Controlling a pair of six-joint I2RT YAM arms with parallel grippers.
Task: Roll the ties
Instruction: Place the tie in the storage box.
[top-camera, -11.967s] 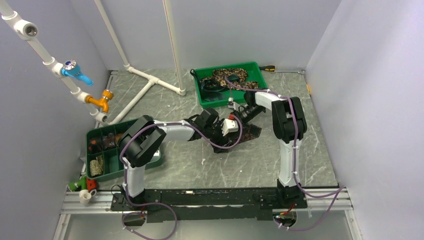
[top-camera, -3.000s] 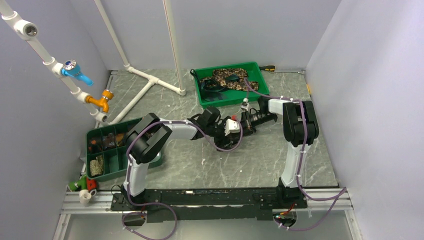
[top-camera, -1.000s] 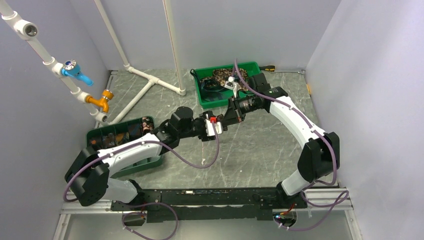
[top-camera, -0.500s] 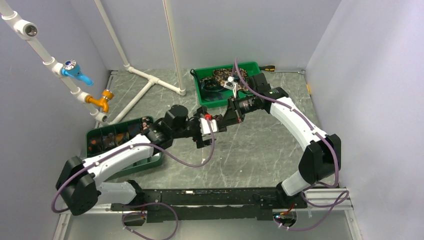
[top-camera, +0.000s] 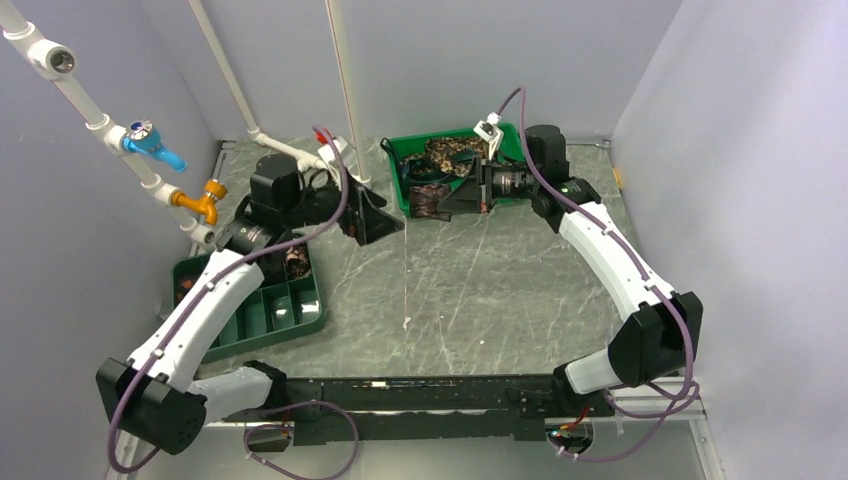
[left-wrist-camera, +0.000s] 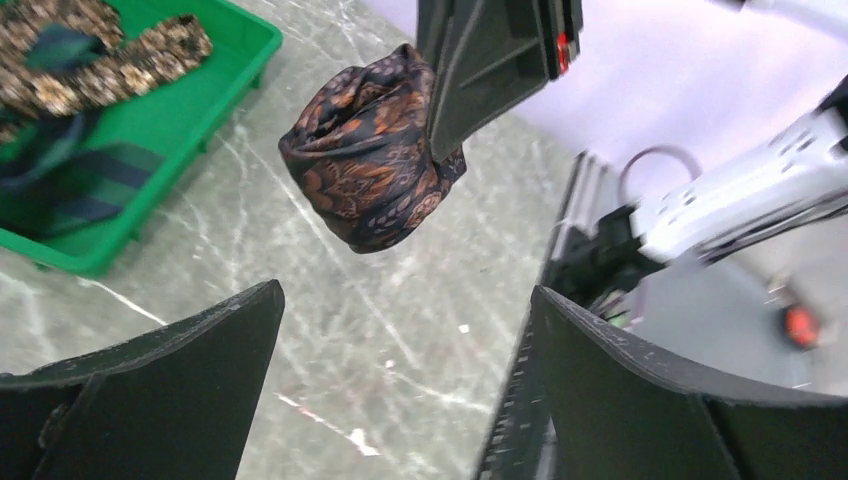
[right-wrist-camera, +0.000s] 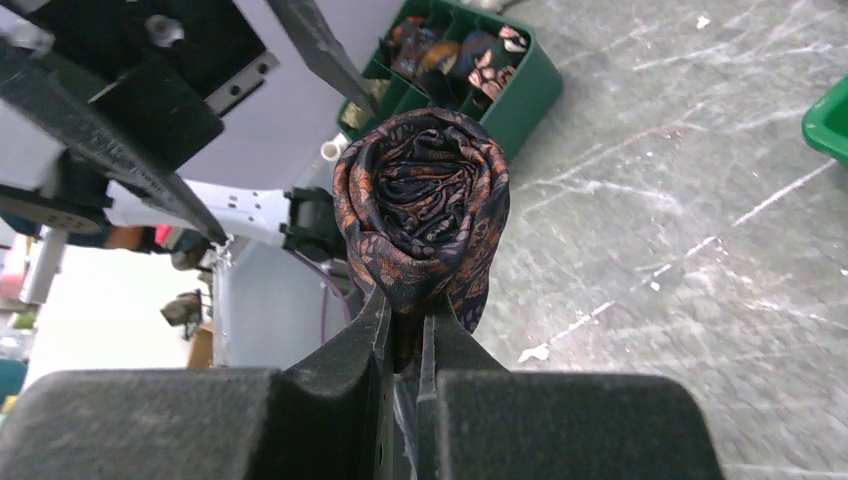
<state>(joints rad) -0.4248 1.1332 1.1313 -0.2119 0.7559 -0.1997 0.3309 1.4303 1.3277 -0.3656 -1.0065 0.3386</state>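
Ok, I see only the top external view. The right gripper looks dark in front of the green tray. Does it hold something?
Observer: Yes. In the right wrist view the right gripper is shut on a rolled tie, dark with an orange-brown pattern, wound in a spiral.
Operator: And the other arm?
Observer: The left gripper is open. The left wrist view shows its fingers wide apart, nothing between them.
Operator: Which ties are not rolled yet?
Observer: The green tray holds a mottled tan-brown tie and a dark green striped tie, both unrolled.
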